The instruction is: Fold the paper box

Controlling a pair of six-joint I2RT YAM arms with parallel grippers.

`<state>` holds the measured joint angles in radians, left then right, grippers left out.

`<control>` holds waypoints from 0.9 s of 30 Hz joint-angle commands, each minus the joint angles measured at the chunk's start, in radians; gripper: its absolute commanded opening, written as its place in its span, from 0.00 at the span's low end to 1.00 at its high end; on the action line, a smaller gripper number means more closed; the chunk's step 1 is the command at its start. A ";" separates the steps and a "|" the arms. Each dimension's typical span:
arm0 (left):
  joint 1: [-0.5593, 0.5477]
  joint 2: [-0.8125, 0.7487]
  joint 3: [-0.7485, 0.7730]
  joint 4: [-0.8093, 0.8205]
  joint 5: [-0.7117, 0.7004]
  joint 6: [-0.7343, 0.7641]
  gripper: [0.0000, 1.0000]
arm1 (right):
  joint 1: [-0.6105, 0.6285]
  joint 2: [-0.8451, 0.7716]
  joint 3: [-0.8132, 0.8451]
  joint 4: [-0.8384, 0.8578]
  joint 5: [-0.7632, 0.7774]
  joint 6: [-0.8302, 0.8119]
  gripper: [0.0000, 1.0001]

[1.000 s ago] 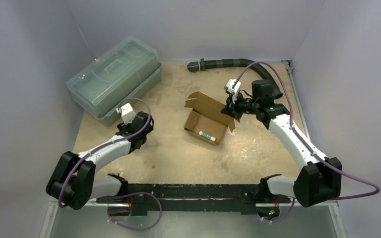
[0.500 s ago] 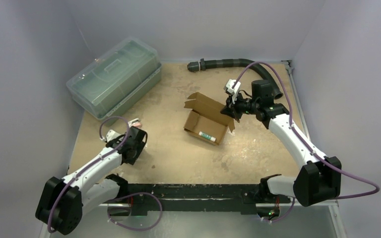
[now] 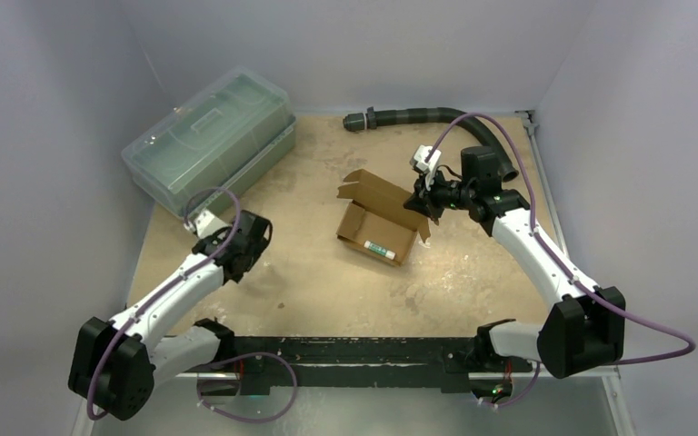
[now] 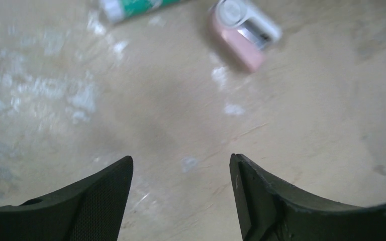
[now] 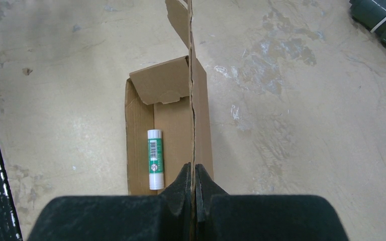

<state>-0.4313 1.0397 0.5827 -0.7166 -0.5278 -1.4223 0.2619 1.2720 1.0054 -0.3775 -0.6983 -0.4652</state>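
Left gripper (image 4: 181,165) hangs open over the table (image 4: 306,125), holding nothing. Mid-table lies the box (image 3: 377,222): light, thin card, easily creased, a tube (image 5: 154,158) inside. Right gripper (image 5: 193,173) is clamped on its upright panel, perhaps the lid; take flaps near their folds.

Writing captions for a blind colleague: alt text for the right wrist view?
The right gripper, shut, pinches a side flap of an open brown paper box, seen edge-on. A white-and-green tube lies inside; the box sits on a scuffed tan table.

A lidded greenish plastic bin (image 3: 207,153) sits at the far left corner of the counter (image 3: 327,291); a black ribbed hose (image 3: 409,115) runs along the far edge. A green-and-white tube (image 3: 377,248) lies mid-counter.
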 commanded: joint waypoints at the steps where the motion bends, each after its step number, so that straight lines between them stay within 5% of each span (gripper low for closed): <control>1: 0.007 0.052 0.154 -0.003 -0.266 0.281 0.74 | 0.003 -0.015 -0.001 0.013 -0.023 -0.011 0.00; 9: 0.030 0.122 0.112 0.352 -0.264 0.669 0.94 | 0.003 -0.029 0.000 0.007 -0.036 -0.012 0.00; 15: 0.048 0.086 0.001 0.629 -0.116 1.033 0.93 | 0.003 -0.033 0.001 0.005 -0.050 -0.012 0.00; 21: 0.163 0.233 0.078 0.630 0.026 0.863 0.91 | 0.003 -0.044 -0.001 0.001 -0.061 -0.015 0.00; 27: 0.177 0.257 0.082 0.647 0.002 0.613 0.93 | 0.003 -0.046 0.001 -0.002 -0.064 -0.018 0.00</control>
<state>-0.2672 1.2972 0.6395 -0.1417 -0.5606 -0.6491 0.2619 1.2594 1.0054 -0.3824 -0.7288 -0.4686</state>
